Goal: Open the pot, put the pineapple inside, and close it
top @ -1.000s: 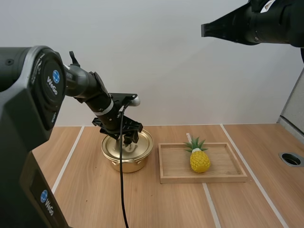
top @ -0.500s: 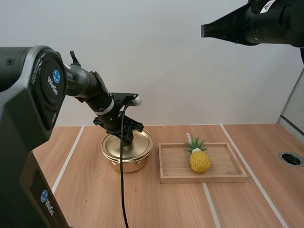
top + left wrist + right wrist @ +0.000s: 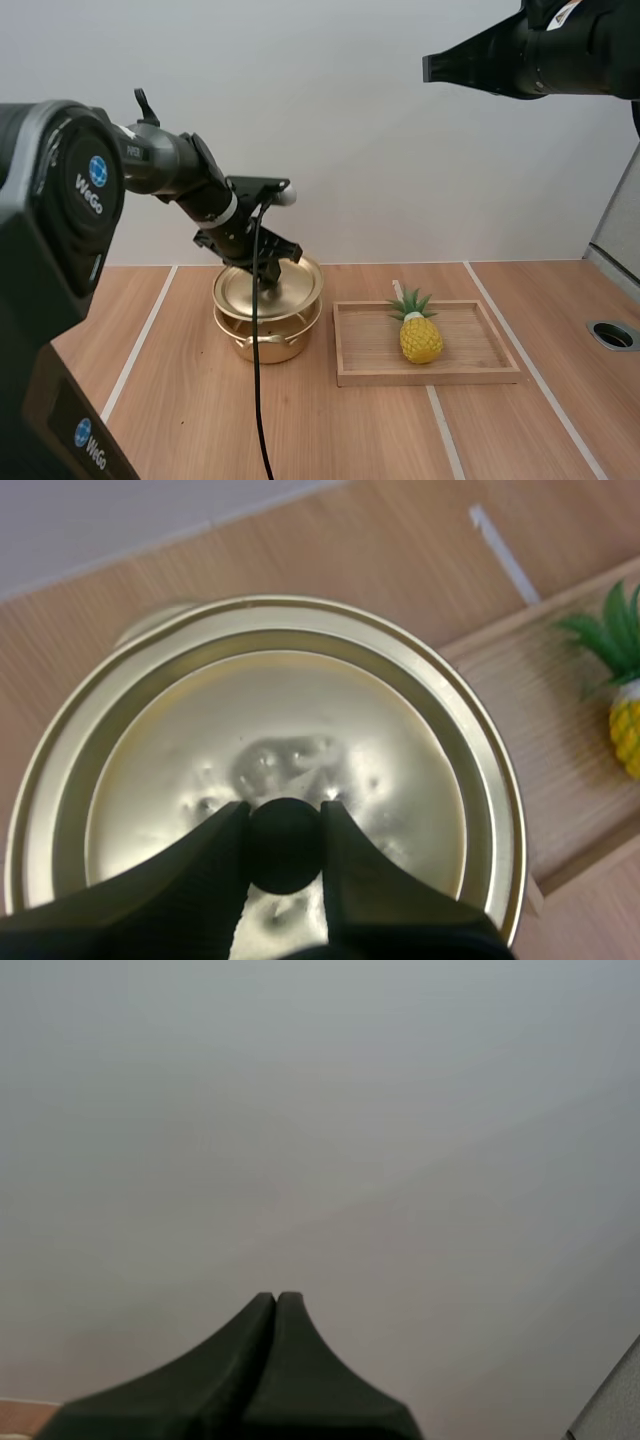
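At the left, the left jaws pinch the black knob (image 3: 285,842) of the gold lid (image 3: 272,284). A moment ago the lid sat flat on the pot (image 3: 287,344); now it hangs tilted just above the rim. Opening looks under way, and the lid needs a spot on the table (image 3: 180,400). Further right, the pineapple (image 3: 420,336) lies untouched in the wooden tray (image 3: 430,378), nothing blocking it. Farthest right, the right jaws are closed on nothing, high above the table.
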